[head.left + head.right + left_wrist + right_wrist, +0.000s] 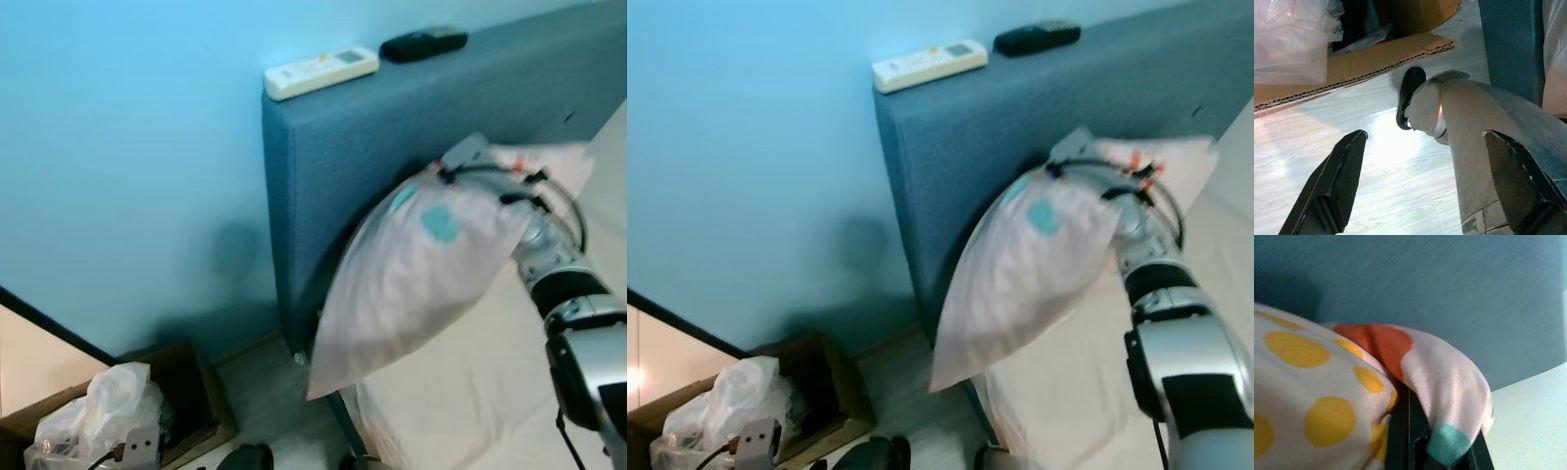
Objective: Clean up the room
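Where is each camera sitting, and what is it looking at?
Left eye view: on the head, looking down at the blue headboard, pillow, and cardboard box; silver right arm shows.
Right eye view: beside it, same scene, white remote on top.
Left wrist view: on the idle left arm, facing the floor; left tool open.
Right wrist view: right tool pinching the pillow.
Shared: pillow, headboard.

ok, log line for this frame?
right pincer: shut on white polka-dot pillow | held against blue headboard | left pincer: open, idle
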Available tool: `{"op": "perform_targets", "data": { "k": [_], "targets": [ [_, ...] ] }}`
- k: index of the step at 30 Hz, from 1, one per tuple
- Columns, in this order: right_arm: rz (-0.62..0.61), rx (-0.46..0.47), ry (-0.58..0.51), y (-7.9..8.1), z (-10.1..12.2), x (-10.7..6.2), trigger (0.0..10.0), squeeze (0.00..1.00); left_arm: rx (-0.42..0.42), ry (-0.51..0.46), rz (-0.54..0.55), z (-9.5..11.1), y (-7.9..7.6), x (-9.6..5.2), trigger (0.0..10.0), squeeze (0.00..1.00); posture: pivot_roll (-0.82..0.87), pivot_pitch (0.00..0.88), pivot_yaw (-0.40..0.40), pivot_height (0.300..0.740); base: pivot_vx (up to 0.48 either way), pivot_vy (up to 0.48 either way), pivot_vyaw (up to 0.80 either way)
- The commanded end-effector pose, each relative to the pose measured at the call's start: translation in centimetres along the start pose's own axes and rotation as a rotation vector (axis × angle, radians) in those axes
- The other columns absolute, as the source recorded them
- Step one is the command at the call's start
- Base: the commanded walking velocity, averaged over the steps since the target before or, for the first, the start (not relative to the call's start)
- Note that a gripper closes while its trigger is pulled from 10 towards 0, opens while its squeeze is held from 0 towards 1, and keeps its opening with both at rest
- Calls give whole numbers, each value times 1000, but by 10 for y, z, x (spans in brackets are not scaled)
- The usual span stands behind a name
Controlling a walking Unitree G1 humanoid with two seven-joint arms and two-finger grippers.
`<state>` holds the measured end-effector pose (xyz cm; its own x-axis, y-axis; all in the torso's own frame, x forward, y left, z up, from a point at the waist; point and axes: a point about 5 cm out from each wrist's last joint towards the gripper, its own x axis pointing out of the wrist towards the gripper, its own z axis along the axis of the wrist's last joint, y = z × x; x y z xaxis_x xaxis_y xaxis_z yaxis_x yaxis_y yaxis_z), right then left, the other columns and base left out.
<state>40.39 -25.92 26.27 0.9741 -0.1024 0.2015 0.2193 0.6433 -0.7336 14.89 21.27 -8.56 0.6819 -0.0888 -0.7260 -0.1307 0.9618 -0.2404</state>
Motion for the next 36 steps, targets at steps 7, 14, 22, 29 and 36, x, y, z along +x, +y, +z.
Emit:
{"op": "perform_targets", "data": {
  "k": [7, 14, 22, 29, 36],
  "targets": [
    [-340, -103, -247, -77, 64, 11, 10000, 0, 11, 30, 5, -11, 11, -9, 10000, 0, 212, 301, -6, 740, 0, 0, 0],
    [-213, 181, -90, -15, 3, -4, 10000, 0, 37, 33, -18, -22, 13, -18, 10000, 0, 228, 353, 7, 740, 0, 0, 0],
    [13, 493, 140, 96, -72, -66, 10000, 0, 86, 43, -76, -38, 9, -29, 10000, 0, 237, 409, 23, 740, 0, 0, 0],
    [27, 602, 223, 126, -100, -106, 10000, 0, 102, 42, -87, -38, 12, -34, 10000, 0, 222, 425, 29, 740, 0, 0, 0],
    [-6, 590, 385, 120, -135, -130, 10000, 0, 97, 30, -101, -32, 6, -28, 10000, 0, 196, 414, 22, 740, 0, 0, 0]
  ]
}}
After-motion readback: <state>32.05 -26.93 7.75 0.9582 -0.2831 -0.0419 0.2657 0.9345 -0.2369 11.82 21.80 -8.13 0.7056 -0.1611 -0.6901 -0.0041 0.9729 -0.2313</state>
